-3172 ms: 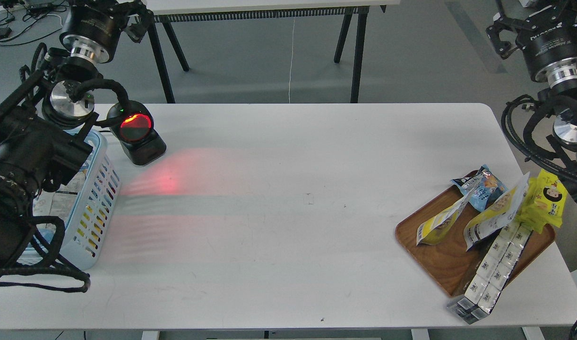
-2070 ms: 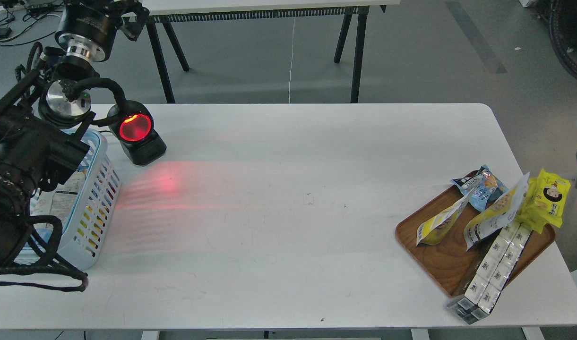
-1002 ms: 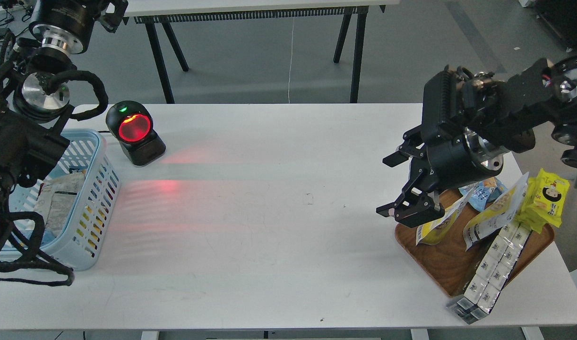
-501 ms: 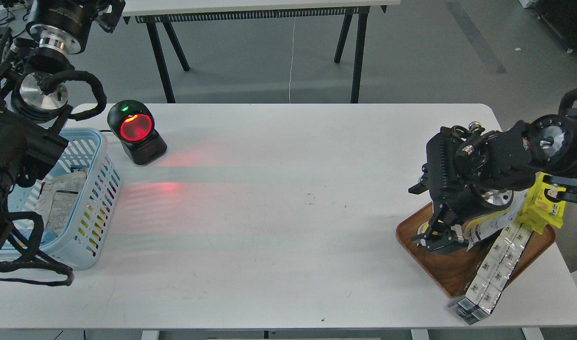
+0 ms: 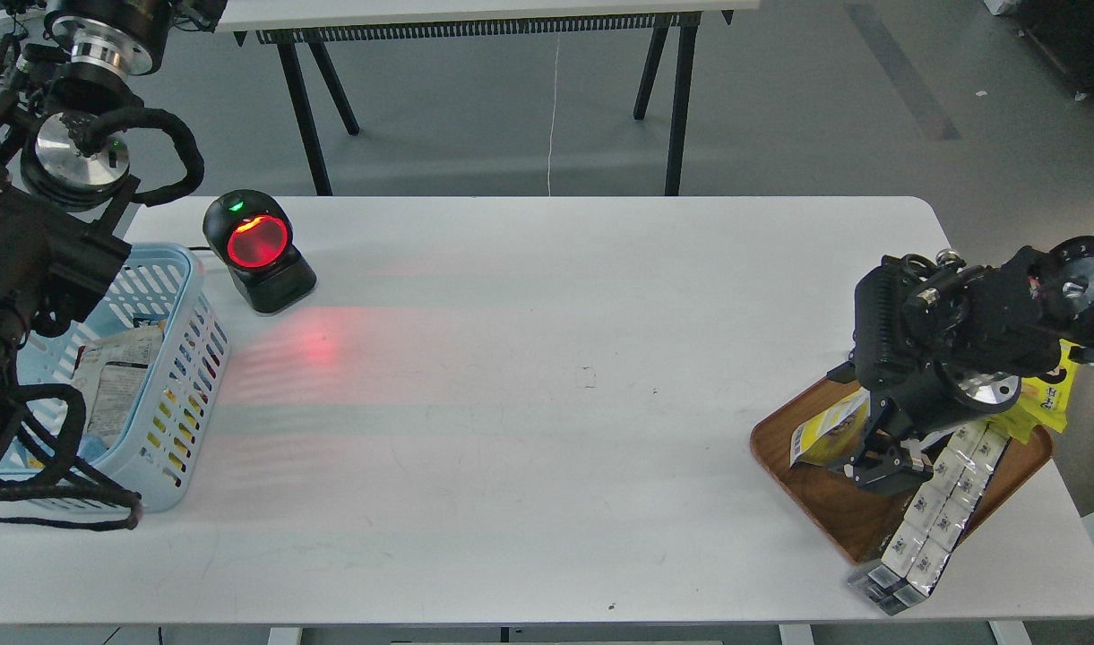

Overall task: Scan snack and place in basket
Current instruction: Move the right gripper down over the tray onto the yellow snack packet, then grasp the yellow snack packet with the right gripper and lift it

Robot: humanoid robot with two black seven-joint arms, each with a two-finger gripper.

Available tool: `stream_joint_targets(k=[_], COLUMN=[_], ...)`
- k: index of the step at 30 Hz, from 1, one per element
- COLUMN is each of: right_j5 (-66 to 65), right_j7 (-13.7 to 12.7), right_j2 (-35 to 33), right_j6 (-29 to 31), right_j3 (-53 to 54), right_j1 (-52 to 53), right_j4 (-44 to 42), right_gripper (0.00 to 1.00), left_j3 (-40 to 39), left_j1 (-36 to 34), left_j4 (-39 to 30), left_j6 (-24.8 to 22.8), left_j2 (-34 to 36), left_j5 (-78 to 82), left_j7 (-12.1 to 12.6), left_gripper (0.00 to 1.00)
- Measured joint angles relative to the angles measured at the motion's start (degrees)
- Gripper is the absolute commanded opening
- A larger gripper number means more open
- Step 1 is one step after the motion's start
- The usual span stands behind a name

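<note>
A: Where is the flat yellow and white-grey stand-up pouch?

B: On the brown wooden tray near the white table's right edge — only its left part shows; the rest is behind the right arm's black wrist.

A: State of the black two-finger right gripper?

B: Low over the tray, just right of the visible pouch part. Fingertips dark and spread apart; cannot tell whether they are gripping anything.

A: Left gripper?

B: Beyond the top-left corner of the view; only thick arm links show, and they cover the near end of the light blue slotted plastic basket at the table's left edge.

A: Other items?

B: Black scanner with a glowing red window near the far left corner. Yellow packet mostly hidden behind the wrist. A row of white cartons in clear wrap overhangs the tray toward the near right corner.
</note>
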Motion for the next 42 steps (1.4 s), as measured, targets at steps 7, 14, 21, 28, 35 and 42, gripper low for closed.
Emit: stream_joint_targets(k=[7,14,21,28,35,42], right_j5=[0.0,0.0,0.0,0.0,0.0,0.0], right_j7=[0.0,0.0,0.0,0.0,0.0,0.0], right_j2=[-0.3,0.1,0.6,1.0,1.1,1.1], right_j6=[0.0,-0.1,-0.3,-1.5,-3.6,-5.5], right_j3=[1.8,2.0,2.1,2.4,3.1,4.0], right_j1=[-1.0,-2.1,-3.4,-4.8,-5.7,-6.0], right_j4=[-4.1,-6.1,-9.0,-10.8,-12.1,-13.2], right_gripper=[0.93,0.82,0.65,0.44,0.23,0.11], left_j3=[-0.1,0.3,0.3,0.3,0.4,0.5], left_j1=[-0.5,-0.5,-0.4,-0.4,-0.4,-0.4], left_j4=[0.0,0.3,0.3,0.3,0.4,0.4], left_j6=[0.0,0.0,0.0,0.0,0.0,0.0], left_j2=[0.1,0.0,0.0,0.0,0.1,0.0], left_j5=[-0.1,0.0,0.1,0.1,0.1,0.1], left_j7=[0.0,0.1,0.1,0.1,0.0,0.0], left_gripper=[1.0,1.0,1.0,1.0,1.0,1.0])
